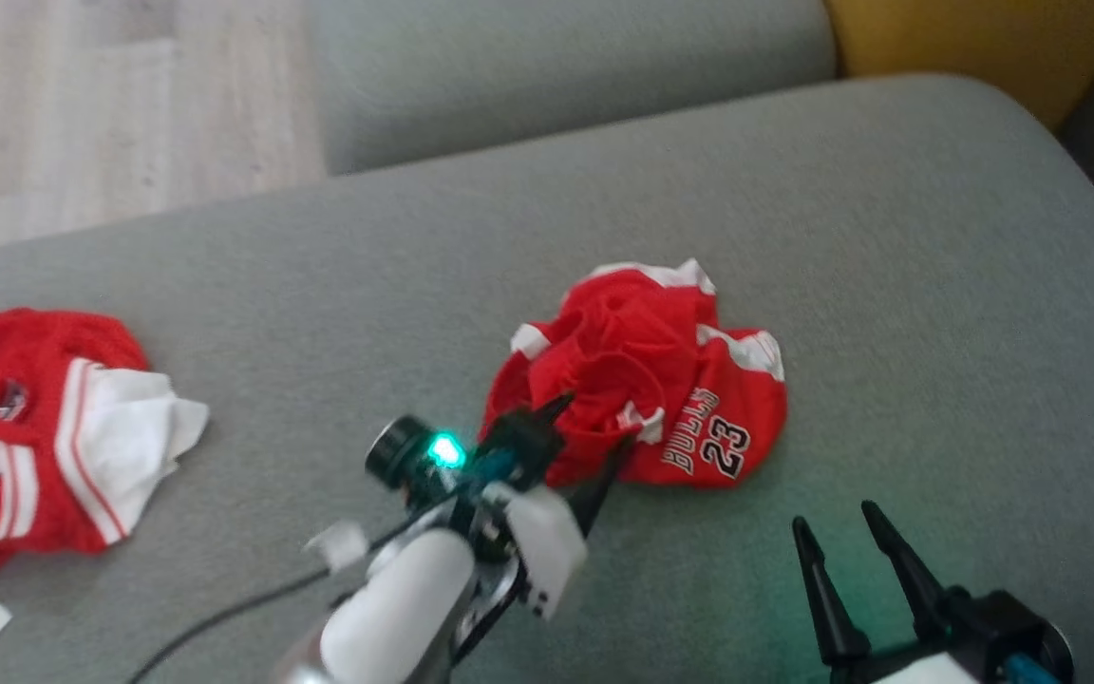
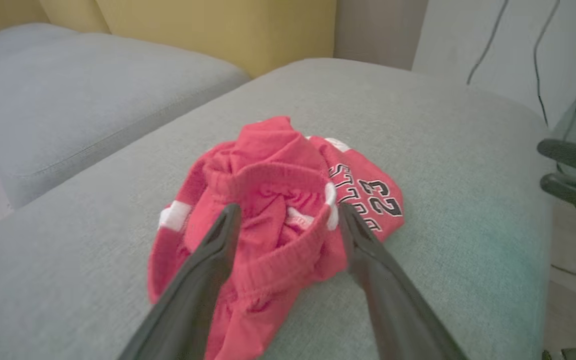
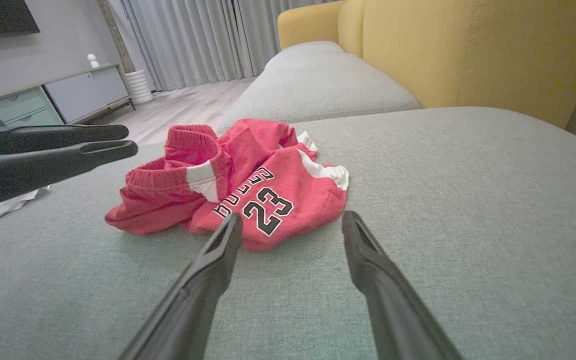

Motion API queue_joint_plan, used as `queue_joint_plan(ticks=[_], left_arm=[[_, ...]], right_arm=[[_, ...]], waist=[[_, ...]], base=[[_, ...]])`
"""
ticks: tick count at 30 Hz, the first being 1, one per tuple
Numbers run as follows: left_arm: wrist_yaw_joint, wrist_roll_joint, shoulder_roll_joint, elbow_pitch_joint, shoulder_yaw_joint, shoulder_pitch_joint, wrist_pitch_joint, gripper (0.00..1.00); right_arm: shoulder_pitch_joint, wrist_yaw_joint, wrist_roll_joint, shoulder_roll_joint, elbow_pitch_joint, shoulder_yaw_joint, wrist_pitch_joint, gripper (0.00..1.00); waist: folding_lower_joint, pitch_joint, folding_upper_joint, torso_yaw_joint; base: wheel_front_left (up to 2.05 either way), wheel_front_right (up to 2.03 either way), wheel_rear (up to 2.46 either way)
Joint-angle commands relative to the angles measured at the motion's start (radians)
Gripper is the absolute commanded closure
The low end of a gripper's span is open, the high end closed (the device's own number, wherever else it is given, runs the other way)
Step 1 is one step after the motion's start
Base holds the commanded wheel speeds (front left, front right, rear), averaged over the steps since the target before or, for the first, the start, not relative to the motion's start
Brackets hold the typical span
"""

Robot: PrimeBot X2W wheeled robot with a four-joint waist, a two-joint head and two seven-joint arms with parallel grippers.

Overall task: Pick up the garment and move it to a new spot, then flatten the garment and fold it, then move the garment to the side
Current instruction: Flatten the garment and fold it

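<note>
Left wrist view: left fingers (image 2: 203, 265), spread apart, straddle the ribbed waistband of the crumpled red Bulls shorts (image 2: 268, 165), which lie bunched mid-cushion on a grey sofa seat (image 2: 443, 140). Right fingers (image 3: 203, 280), also apart, sit short of the shorts' printed leg. The left arm looks nearer for the pick.

The red garment (image 1: 647, 375) carries "BULLS" above "23" in black letters edged white, on its near right part in the head view. In the right wrist view a fold hides part of the word. The second garment (image 1: 25, 427), at the far left, bears a dark mark, perhaps lettering, too blurred to read.
</note>
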Motion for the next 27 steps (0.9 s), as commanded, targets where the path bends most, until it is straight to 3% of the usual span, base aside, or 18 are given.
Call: queue_joint_plan(ticks=[1, 4, 13, 14, 15, 17, 27], left_arm=[[-0.003, -0.006, -0.002, -0.023, 0.02, -0.059, 0.007, 0.0], [-0.006, -0.049, -0.002, 0.005, -0.049, -0.139, 0.07, 0.0], [0.014, -0.128, -0.002, 0.069, -0.137, -0.232, 0.134, 0.0], [0.016, -0.136, -0.002, 0.075, -0.145, -0.238, 0.135, 0.06], [0.018, -0.143, -0.002, 0.081, -0.153, -0.244, 0.137, 0.3], [0.021, -0.154, -0.002, 0.094, -0.168, -0.255, 0.139, 1.0], [-0.023, -0.278, -0.002, 0.067, -0.199, -0.327, 0.05, 1.0]], right_arm=[[-0.053, -0.001, 0.007, -0.016, -0.027, 0.024, -0.011, 0.0], [-0.073, -0.001, 0.012, -0.02, -0.024, 0.038, -0.011, 0.0], [-0.104, -0.001, 0.018, -0.024, -0.019, 0.048, -0.011, 0.0], [-0.104, -0.001, 0.019, -0.024, -0.02, 0.047, -0.011, 0.0], [-0.105, -0.001, 0.019, -0.024, -0.02, 0.046, -0.011, 0.0], [-0.105, -0.001, 0.019, -0.024, -0.02, 0.046, -0.011, 0.0], [-0.111, -0.001, 0.017, -0.01, -0.012, 0.058, -0.011, 0.0]], waist=[[-0.0002, 0.034, 0.0, -0.033], [-0.0002, 0.061, 0.0, -0.06], [-0.0002, 0.089, 0.0, -0.105], [-0.0002, 0.091, 0.0, -0.108], [-0.0002, 0.093, 0.0, -0.11], [-0.0002, 0.094, 0.0, -0.114], [-0.0002, 0.057, 0.0, -0.14]], base=[[0.0, 0.0, 0.0], [0.0, 0.0, 0.0], [0.0, 0.0, 0.0], [0.0, 0.0, 0.0], [0.0, 0.0, 0.0], [0.0, 0.0, 0.0], [0.0, 0.0, 0.0]])
